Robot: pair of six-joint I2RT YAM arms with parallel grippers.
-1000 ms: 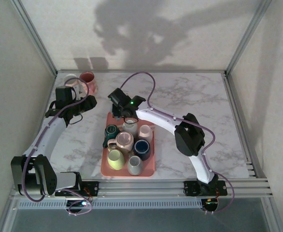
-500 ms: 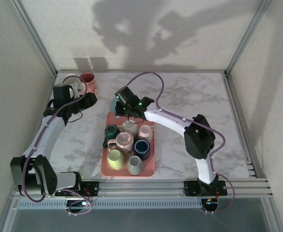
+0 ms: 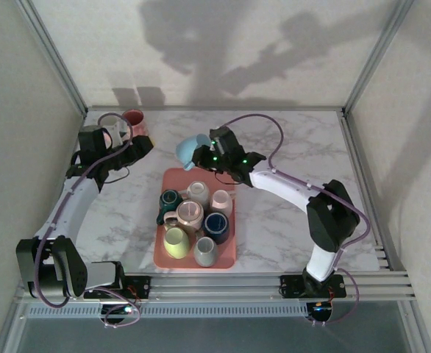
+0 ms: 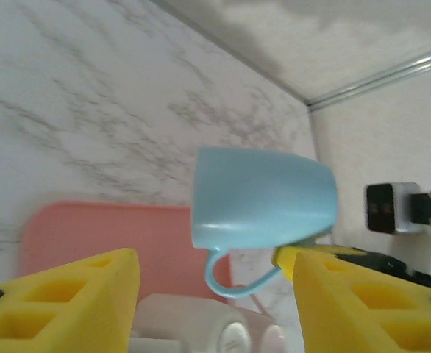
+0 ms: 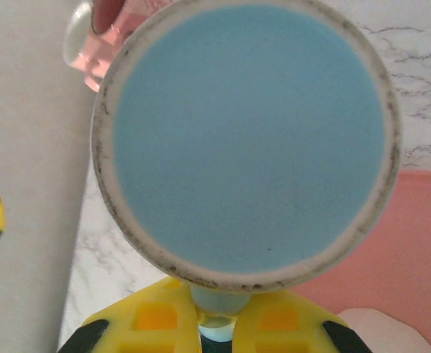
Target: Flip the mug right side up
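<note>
A light blue mug (image 3: 191, 148) hangs in the air over the far edge of the pink tray (image 3: 157, 256). My right gripper (image 3: 210, 157) is shut on its handle. The mug (image 4: 263, 195) lies roughly on its side, handle (image 4: 234, 283) down, mouth turned toward the left arm. Its unglazed round base (image 5: 248, 140) faces the right wrist camera, with the right gripper (image 5: 217, 322) clamped on the handle below it. My left gripper (image 3: 139, 147) is open left of the mug; its yellow fingers (image 4: 61, 301) stand wide apart with nothing between them.
The tray (image 4: 105, 228) holds several mugs, among them a white one (image 3: 198, 193) and a dark blue one (image 3: 216, 224). A pink mug (image 3: 133, 121) and a whitish-pink one (image 3: 107, 126) stand at the back left corner. Frame rails border the table.
My right gripper has lifted the blue mug off the tray and carried it up and to the right, tilting it onto its side. The left gripper has edged toward it.
</note>
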